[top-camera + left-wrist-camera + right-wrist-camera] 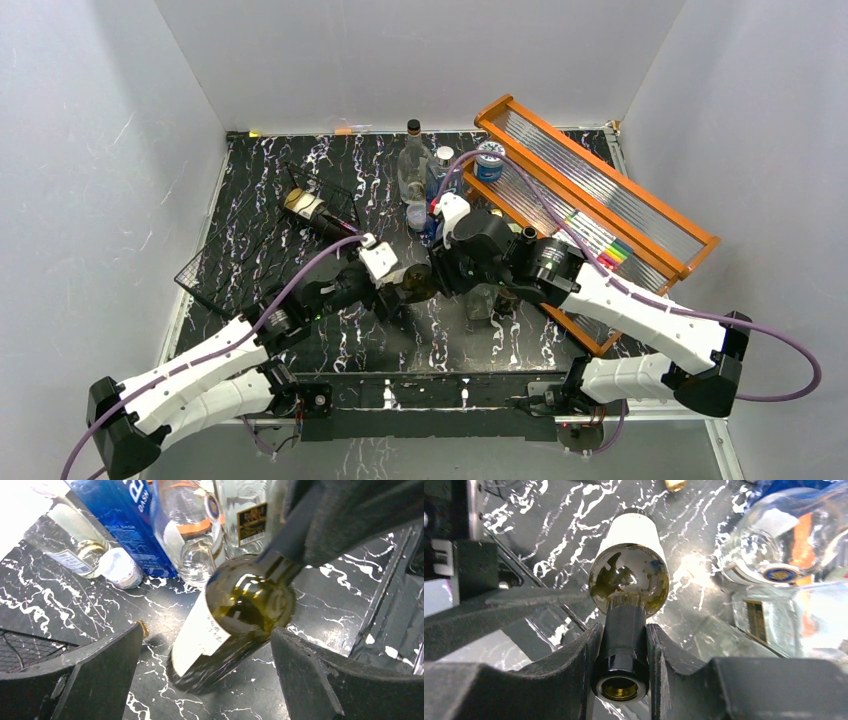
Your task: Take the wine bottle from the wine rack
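Note:
A dark green wine bottle with a white label is held tilted at the black marble table, off the rack. I cannot tell if its base touches the table. My right gripper is shut on the bottle's neck. It shows in the top view over the bottle. My left gripper is open, one finger on each side of the bottle's body, apart from it. It also shows in the top view. The black wire wine rack lies at the left with another bottle on it.
Clear glass bottles and a blue box stand just behind the wine bottle. An orange wood-framed shelf lies at the right. A small gold cap lies on the table. The rack's mesh is by my left finger.

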